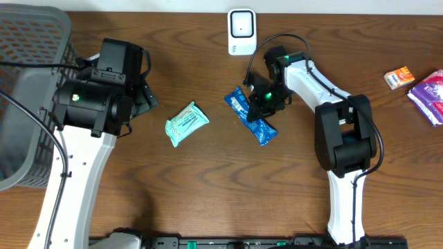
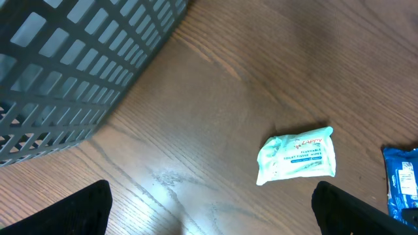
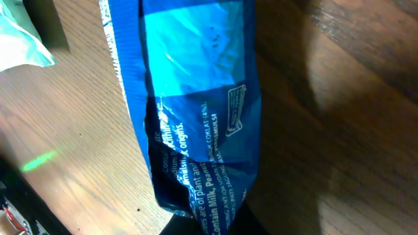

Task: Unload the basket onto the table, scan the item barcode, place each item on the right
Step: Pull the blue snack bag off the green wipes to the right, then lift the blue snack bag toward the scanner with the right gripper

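Observation:
A blue snack packet (image 1: 260, 128) lies slantwise on the wooden table, just below the white barcode scanner (image 1: 241, 31) at the far edge. My right gripper (image 1: 266, 102) is down on the packet's middle. In the right wrist view the packet (image 3: 196, 85) fills the frame, and its crumpled middle is pinched between my shut jaws (image 3: 222, 225). My left gripper (image 1: 145, 97) hovers open at the left, nothing between its fingers (image 2: 78, 209). It sits to the left of a teal wipes pack (image 1: 186, 123).
A grey mesh basket (image 1: 28, 41) stands at the far left and fills the top left of the left wrist view (image 2: 72, 65). The teal wipes pack (image 2: 297, 155) lies ahead of the left gripper. A small orange box (image 1: 399, 77) and a purple pack (image 1: 430, 93) lie at the right edge.

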`<state>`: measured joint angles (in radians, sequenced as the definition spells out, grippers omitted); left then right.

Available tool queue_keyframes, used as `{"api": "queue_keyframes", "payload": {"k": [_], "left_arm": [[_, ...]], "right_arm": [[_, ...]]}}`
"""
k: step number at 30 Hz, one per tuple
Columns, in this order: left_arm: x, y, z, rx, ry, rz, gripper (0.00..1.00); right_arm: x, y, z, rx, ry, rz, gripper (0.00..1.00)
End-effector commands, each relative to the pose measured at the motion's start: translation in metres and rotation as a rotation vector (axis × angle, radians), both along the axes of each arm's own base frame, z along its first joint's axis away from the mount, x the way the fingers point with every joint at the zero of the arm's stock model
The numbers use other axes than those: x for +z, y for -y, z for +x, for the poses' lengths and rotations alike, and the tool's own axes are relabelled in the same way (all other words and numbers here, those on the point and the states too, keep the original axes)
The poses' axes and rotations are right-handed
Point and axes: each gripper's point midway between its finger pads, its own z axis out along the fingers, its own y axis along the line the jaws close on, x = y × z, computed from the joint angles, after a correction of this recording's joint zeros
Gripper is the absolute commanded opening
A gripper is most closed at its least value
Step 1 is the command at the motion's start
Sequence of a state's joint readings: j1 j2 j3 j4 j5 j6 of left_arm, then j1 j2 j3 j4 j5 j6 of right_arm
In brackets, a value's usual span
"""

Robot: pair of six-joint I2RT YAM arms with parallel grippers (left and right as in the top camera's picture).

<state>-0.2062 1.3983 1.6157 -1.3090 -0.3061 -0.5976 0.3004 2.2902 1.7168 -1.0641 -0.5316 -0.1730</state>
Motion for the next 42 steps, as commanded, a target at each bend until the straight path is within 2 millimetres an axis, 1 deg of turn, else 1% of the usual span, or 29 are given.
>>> {"api": "queue_keyframes", "payload": {"k": [1,3,5,7,9,13,15,17,19,21,25,27,29,32,34,35,37,39,42], "left_arm": [[0.002,-0.004,0.001,0.002,0.001,0.023,0.98],[0.002,-0.004,0.001,0.002,0.002,0.022,0.98],[0.002,-0.004,0.001,0.002,0.001,0.023,0.98],[0.002,-0.004,0.001,0.002,0.001,0.023,0.98],[0.002,-0.004,0.001,0.002,0.001,0.023,0.98],[0.002,-0.004,0.001,0.002,0.001,0.023,0.98],[0.002,-0.004,0.001,0.002,0.001,0.023,0.98],[0.002,-0.004,0.001,0.002,0.001,0.023,0.98],[0.002,-0.004,0.001,0.002,0.001,0.023,0.98],[0.002,-0.004,0.001,0.002,0.001,0.023,0.98],[0.002,-0.004,0.001,0.002,0.001,0.023,0.98],[0.002,-0.004,0.001,0.002,0.001,0.023,0.98],[0.002,-0.004,0.001,0.002,0.001,0.023,0.98],[0.002,-0.004,0.001,0.002,0.001,0.023,0.98],[0.002,-0.004,0.001,0.002,0.001,0.023,0.98],[0.002,-0.004,0.001,0.002,0.001,0.023,0.98],[0.002,-0.004,0.001,0.002,0.001,0.023,0.98],[0.002,-0.004,0.001,0.002,0.001,0.023,0.98],[0.002,-0.004,0.001,0.002,0.001,0.023,0.98]], "right_arm": [[0.008,0.001,0.005,-0.021,0.012,0.008,0.01],[0.013,0.003,0.012,-0.049,0.018,-0.016,0.01],[0.018,0.013,0.022,-0.096,0.039,-0.096,0.01],[0.025,0.029,0.035,-0.156,0.082,-0.213,0.01],[0.037,0.046,0.048,-0.218,0.153,-0.345,0.01],[0.070,0.084,0.071,-0.349,0.349,-0.638,0.01],[0.084,0.101,0.077,-0.391,0.443,-0.777,0.01],[0.094,0.112,0.081,-0.388,0.523,-0.905,0.01],[0.097,0.120,0.081,-0.400,0.577,-1.011,0.01],[0.094,0.123,0.079,-0.409,0.615,-1.088,0.01],[0.074,0.120,0.075,-0.392,0.659,-1.153,0.01],[0.062,0.114,0.072,-0.381,0.671,-1.148,0.01],[0.054,0.108,0.069,-0.397,0.681,-1.137,0.01],[0.045,0.093,0.061,-0.447,0.680,-1.095,0.01],[0.039,0.078,0.056,-0.437,0.658,-1.043,0.01],[0.035,0.070,0.054,-0.428,0.647,-1.015,0.04],[0.029,0.052,0.049,-0.412,0.623,-0.952,0.20],[0.025,0.041,0.045,-0.399,0.607,-0.915,0.28],[0.021,0.028,0.040,-0.380,0.593,-0.879,0.32]]}}
